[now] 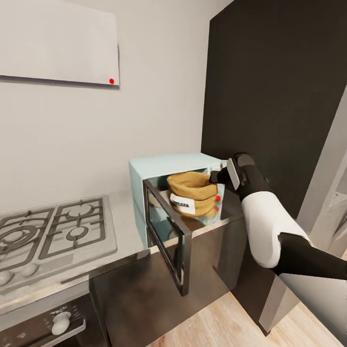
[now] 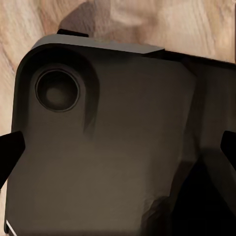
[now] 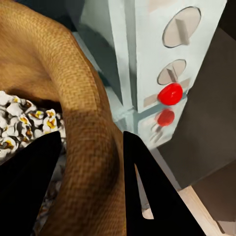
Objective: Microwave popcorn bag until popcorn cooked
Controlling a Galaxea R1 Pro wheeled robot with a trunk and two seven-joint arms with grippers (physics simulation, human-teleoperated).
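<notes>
Microwave (image 1: pixel 144 176) door (image 1: pixel 168 236) swung wide; opening blocked by popcorn bag (image 1: pixel 193 193). Right gripper (image 3: pixel 93 162) straddles bag rim. Dark wall (image 1: pixel 274 86) crowds right side.

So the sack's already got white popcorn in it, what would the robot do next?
Probably push the popcorn bag deeper into the microwave before letting go. The right hand straddles the bag's rolled rim, with popped corn inside. The bag sits at the cavity's mouth, and the door hangs wide open. It likely cannot close until the bag is further in and the arm withdraws.

The right hand (image 1: pixel 215 177) is beside the microwave (image 1: pixel 166 169) control panel.
</notes>
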